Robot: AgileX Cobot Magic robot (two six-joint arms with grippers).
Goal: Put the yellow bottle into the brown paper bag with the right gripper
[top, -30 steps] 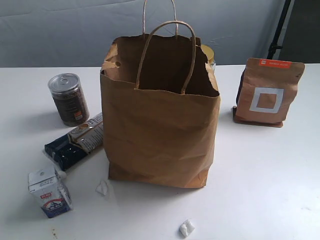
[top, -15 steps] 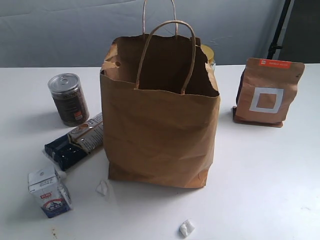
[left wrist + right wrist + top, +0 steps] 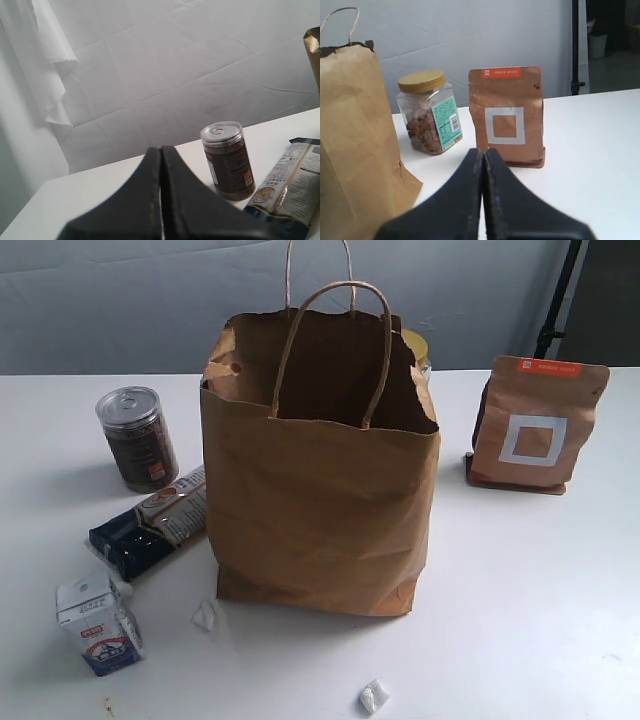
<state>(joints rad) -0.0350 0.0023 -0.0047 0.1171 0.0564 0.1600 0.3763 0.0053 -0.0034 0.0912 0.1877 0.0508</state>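
Note:
The brown paper bag stands upright at the middle of the white table, its mouth open and both loop handles up. The yellow bottle shows behind the bag, and the bag's inside is hidden from here. In the right wrist view my right gripper is shut with nothing between its fingers. It points at the gap between the bag and the brown pouch. My left gripper is shut and empty too, low over the table's left side. Neither arm appears in the exterior view.
Left of the bag are a metal-lidded can, a dark snack packet and a small milk carton. A brown pouch with a white square stands right. The yellow bottle, a yellow-lidded nut jar, sits behind the bag. Two paper scraps lie in front.

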